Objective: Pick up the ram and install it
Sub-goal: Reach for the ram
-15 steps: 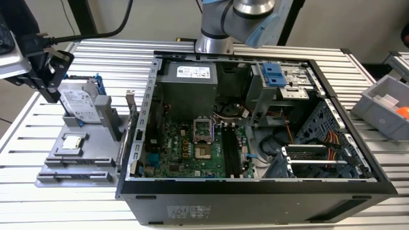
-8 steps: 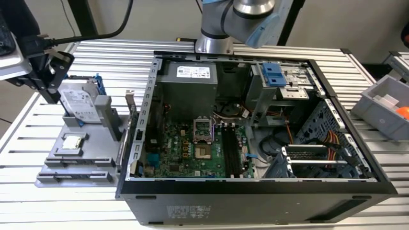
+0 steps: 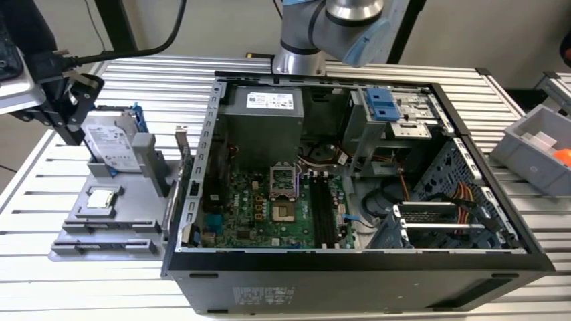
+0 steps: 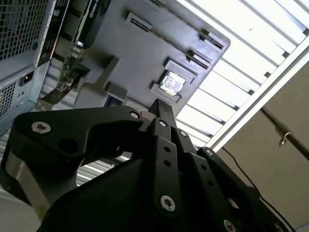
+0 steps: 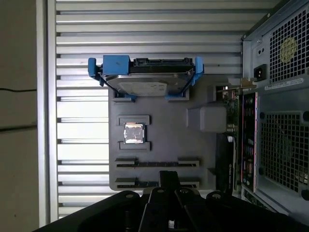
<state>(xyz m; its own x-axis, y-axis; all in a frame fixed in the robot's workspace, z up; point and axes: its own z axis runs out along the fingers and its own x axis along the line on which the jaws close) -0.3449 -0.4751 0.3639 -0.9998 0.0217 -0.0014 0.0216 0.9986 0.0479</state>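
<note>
Gripper (image 3: 69, 132) hangs at the exterior view's left, above the grey parts holder (image 3: 134, 210), which stands beside the open PC case (image 3: 357, 264). Fingertips (image 4: 161, 108) clenched together, nothing between them. Holder carries the blue-framed hard drive (image 5: 145, 82) on edge and the processor chip (image 5: 134, 133) lying flat. Ram: cannot place it for certain. Holder's two long slots (image 5: 157, 163), near the gripper in the first wrist view, read as thin dark lines; cannot tell whether a stick sits in either
</note>
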